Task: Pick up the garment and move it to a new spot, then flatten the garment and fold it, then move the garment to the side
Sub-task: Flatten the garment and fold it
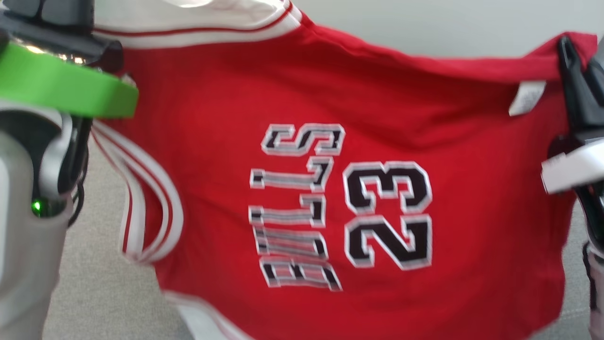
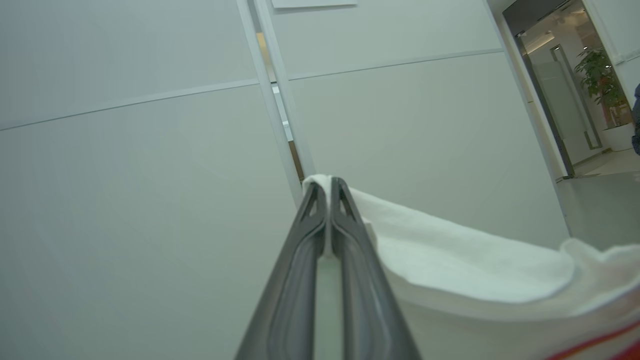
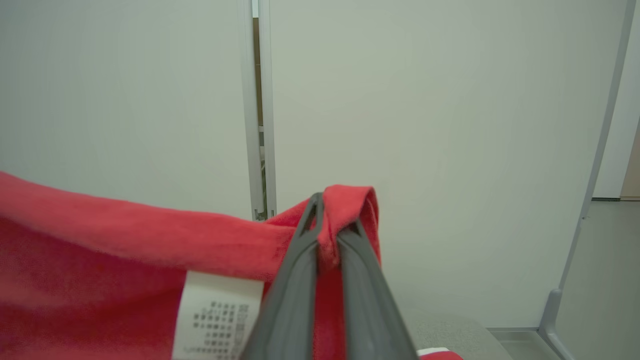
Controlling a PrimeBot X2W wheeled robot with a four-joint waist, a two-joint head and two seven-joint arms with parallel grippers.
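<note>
Closest to the head camera, the pale left forearm (image 1: 23, 245) with its green band (image 1: 66, 87) rises along the left edge, wrist lifted high. The left gripper (image 2: 325, 195) is pressed together on the white trim of the jersey (image 1: 302, 198). The right gripper (image 3: 330, 222), raised less high, pinches a bunched red corner beside the care label (image 3: 215, 317). Between them the jersey hangs stretched in the air, its print turned sideways, above a grey surface (image 1: 104, 283). Beyond stand pale wall panels (image 2: 150, 190) and a distant potted plant (image 2: 597, 75).
</note>
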